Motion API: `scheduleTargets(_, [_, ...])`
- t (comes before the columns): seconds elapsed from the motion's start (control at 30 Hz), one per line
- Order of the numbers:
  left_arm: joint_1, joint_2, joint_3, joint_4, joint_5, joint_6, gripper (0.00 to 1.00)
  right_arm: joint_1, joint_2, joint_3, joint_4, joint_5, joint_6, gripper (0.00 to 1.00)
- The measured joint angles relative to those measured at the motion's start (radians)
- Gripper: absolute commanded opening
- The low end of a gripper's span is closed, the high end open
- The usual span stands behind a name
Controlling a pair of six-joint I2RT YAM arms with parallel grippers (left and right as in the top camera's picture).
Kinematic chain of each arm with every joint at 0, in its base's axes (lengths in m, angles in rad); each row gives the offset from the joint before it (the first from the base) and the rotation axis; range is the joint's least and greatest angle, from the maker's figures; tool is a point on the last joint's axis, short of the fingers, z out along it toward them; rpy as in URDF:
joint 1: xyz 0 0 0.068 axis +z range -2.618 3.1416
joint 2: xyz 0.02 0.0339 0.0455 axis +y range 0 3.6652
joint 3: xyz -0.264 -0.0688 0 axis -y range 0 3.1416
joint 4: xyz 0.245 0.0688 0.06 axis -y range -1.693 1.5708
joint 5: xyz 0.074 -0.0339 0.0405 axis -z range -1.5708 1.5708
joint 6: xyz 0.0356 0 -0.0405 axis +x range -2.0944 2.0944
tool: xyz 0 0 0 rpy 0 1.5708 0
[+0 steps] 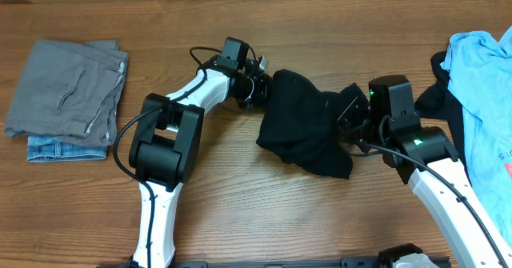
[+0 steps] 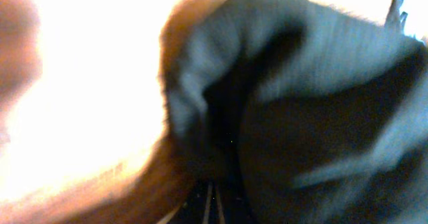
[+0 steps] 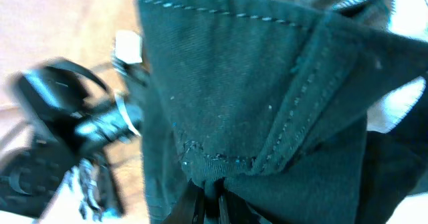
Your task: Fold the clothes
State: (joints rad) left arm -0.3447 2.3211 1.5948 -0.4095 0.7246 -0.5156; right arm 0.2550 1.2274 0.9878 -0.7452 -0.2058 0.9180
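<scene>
While left tool point(image 1: 261, 94) and right tool point(image 1: 350, 116) pinch the black garment point(image 1: 304, 130), either thin grip may slip, crumpling it.

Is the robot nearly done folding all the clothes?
About halfway. Done: the grey piece lies folded on the denim piece at the left. In hand: the left claw and right claw pinch the bunched black garment. Still to do: the light blue T-shirt lies unfolded at the right edge.
</scene>
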Motion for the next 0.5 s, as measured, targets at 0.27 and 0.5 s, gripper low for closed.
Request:
scheduleTargets(0.27, [0.038, 0.003, 0.081, -0.093, -0.030, -0.032, 0.27, 0.000, -0.002, 0.003, -0.166, -0.016, -0.057, 0.96])
scheduleTargets(0.5, [0.127, -0.032, 0.241, -0.360, -0.137, 0.002, 0.26, 0.000, -0.009, 0.006, -0.264, -0.015, -0.127, 0.94])
